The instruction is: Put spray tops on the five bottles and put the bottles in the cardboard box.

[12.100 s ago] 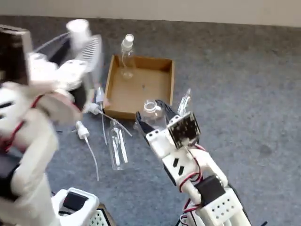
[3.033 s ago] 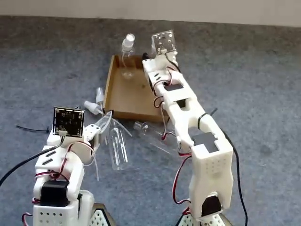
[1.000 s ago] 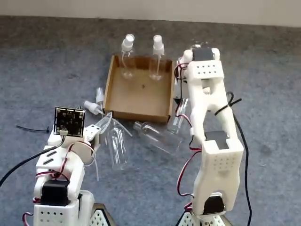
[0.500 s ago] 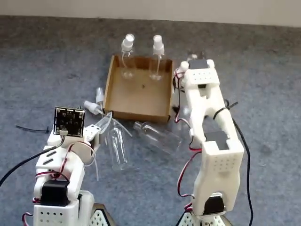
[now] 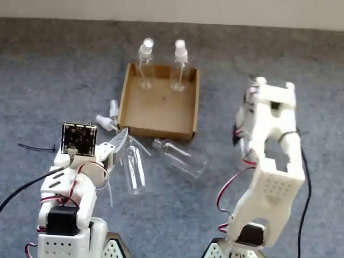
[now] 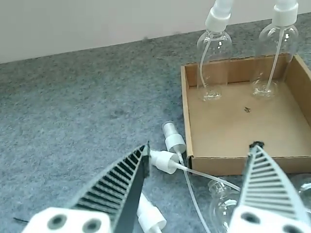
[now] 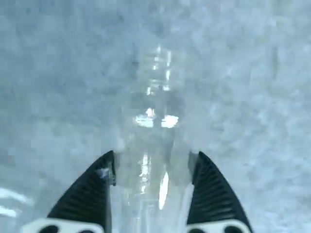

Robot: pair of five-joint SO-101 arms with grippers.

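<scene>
Topped bottles (image 5: 144,67): two, upright inside the box (image 5: 161,110), side by side against its far wall. Each carries a white spray top (image 5: 145,45), with the tube running down to the bottle floor.
Box position: open, flat on the carpet (image 5: 64,70), nearer the left arm (image 5: 70,183) than the right arm (image 5: 271,156).
Loose bottles (image 5: 134,171): two, clear, no tops, lying on the carpet just in front of the box's near wall. One lies lengthwise directly ahead of the left arm. The other (image 5: 180,157) lies slanted beside it.
Loose tops (image 6: 165,161): three, white, with long thin tubes, on the carpet by the box's near corner.
Left gripper (image 6: 200,145): released, jaws spread wide, nothing between them. It sits high over the carpet and faces the box.
Right gripper (image 7: 153,160): clenched on a fifth bottle (image 7: 155,116), one finger at each side of the clear body. It is above bare carpet, well apart from the box.
Fifth bottle neck: too blurred to tell whether a top is fitted.
</scene>
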